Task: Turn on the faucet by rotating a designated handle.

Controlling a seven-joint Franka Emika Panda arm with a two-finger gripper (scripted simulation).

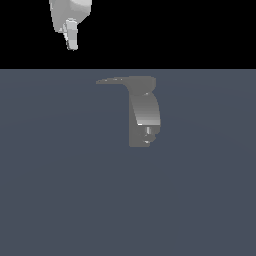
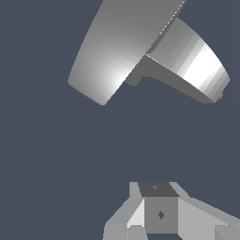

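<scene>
the faucet [image 1: 144, 112] stands mid-counter [image 1: 60, 190], its handle [image 1: 114, 80] poking toward the exterior view's left. the gripper [image 1: 72, 45] hangs well above; can't tell whether the fingers are open. best to come down beside the blade's tip and push there.

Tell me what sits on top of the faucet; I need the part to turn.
On top of the faucet sits a flat cap with the handle tapering toward the exterior view's left. Its underside joint is hidden. The gripper hangs apart.

Grey metallic faucet [image 1: 144, 112] (bright highlights), pale grey-white end effector [image 1: 72, 41], slate-blue floor [image 1: 60, 190].
</scene>
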